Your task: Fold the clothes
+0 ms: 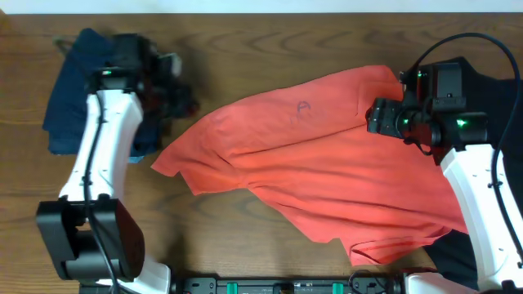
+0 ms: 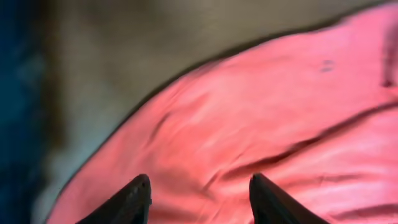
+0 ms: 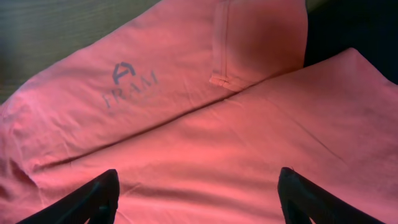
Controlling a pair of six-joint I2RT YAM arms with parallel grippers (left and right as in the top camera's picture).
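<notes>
**Coral-red T-shirt (image 1: pixel 327 171) laid out but not yet folded; both end effectors released**

Nothing is gripped by either arm. The left end effector (image 2: pixel 200 199) is seen with its fingers parted and only cloth beneath them. It is held over the left part of the shirt, close to the edge where the brown worktop (image 1: pixel 270 41) shows. The right end effector (image 3: pixel 199 199) is spread wide over the upper right part of the shirt, with no cloth drawn up between its fingers. Neither one touches the fabric.

Just beyond the right fingers a small dark logo (image 3: pixel 130 81) and a short stitched seam (image 3: pixel 224 46) are seen on the cloth. The shirt is spread slantwise across the middle of the worktop and crossed by long creases. Its lower edge is rumpled, and no clean fold is seen in it.

Farther out, a navy garment (image 1: pixel 69 98) is bunched at the far left beneath the left arm. A black garment (image 1: pixel 490 82) lies at the right, partly covered by the shirt.

The task is judged to be near its start. The shirt has to be smoothed and then folded, and the two dark garments appear unattended.
</notes>
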